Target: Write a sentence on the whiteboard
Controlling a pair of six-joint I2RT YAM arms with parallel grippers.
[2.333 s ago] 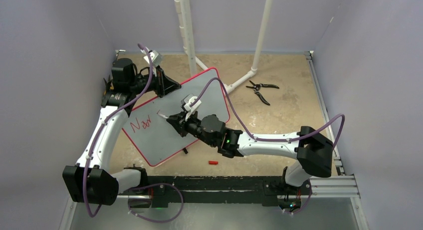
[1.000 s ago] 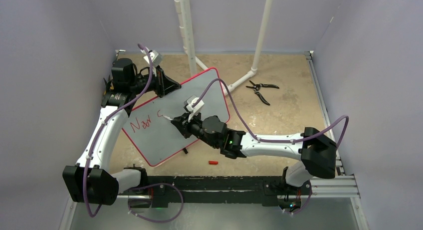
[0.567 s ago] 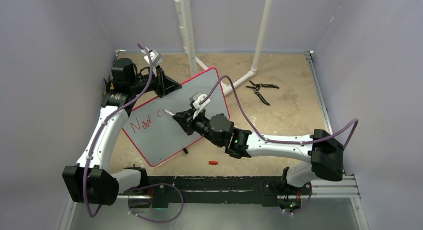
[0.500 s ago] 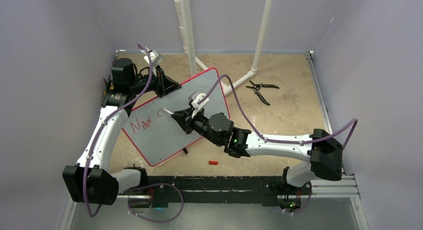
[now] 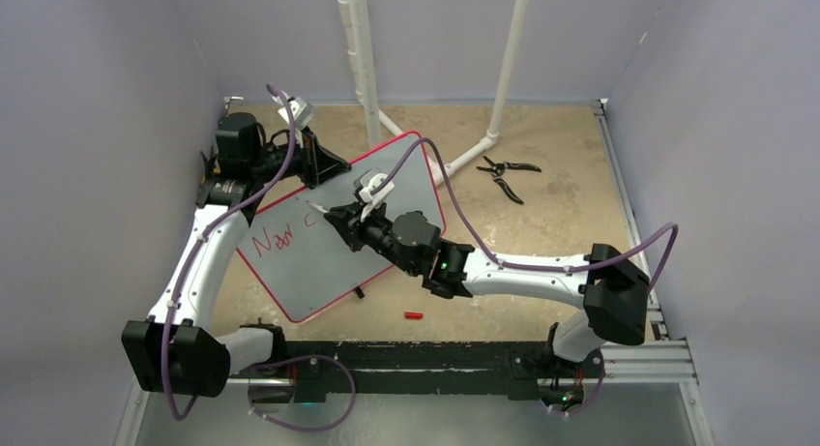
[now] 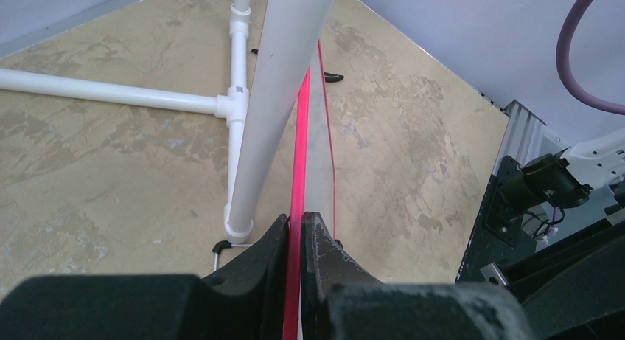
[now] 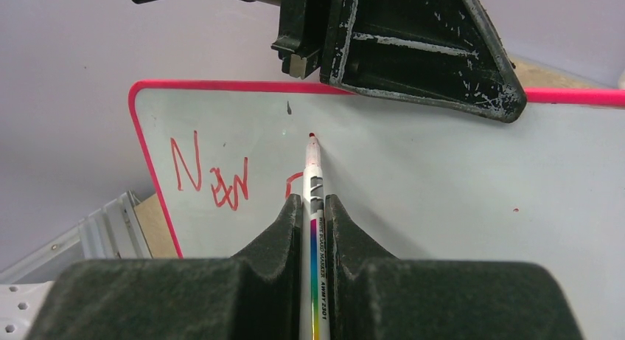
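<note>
**Top view.** Board [image 5: 319,267] lies slantwise at about 9 o'clock of the surface [image 5: 541,243]. Sentence [image 5: 274,240] is barely begun: "New" in red near the board's 8 o'clock corner, plus one curved stroke just to its 2 o'clock (a "c", I take it). Everything after that is left, so the job reads as early.

Left pincer [image 5: 324,167] sits on the board's 11 o'clock rim, its arm running up the left side and bent inward at the wrist. Right arm reaches from its base at 5 o'clock, elbow out to the right, forearm low across the board. Right pincer [image 5: 336,219] points toward 10 o'clock with a marker [image 5: 317,210] sticking out ahead. Red cap [image 5: 414,315] lies off the board at 6 o'clock. Pliers [image 5: 505,170] lie well apart at 2 o'clock.

**Left wrist view.** Pincer nipped tight on the board [image 6: 299,155] at its red rim, board seen edge-on. A white pipe [image 6: 284,82] stands just beyond.

**Right wrist view.** Pincer closed narrow on the marker [image 7: 314,170]. The red tip is at 12 o'clock of the curved stroke, at the board face or just off it (cannot tell contact). "New" sits at 9 o'clock of the tip. The next stroke likely wants a light, even press.
</note>
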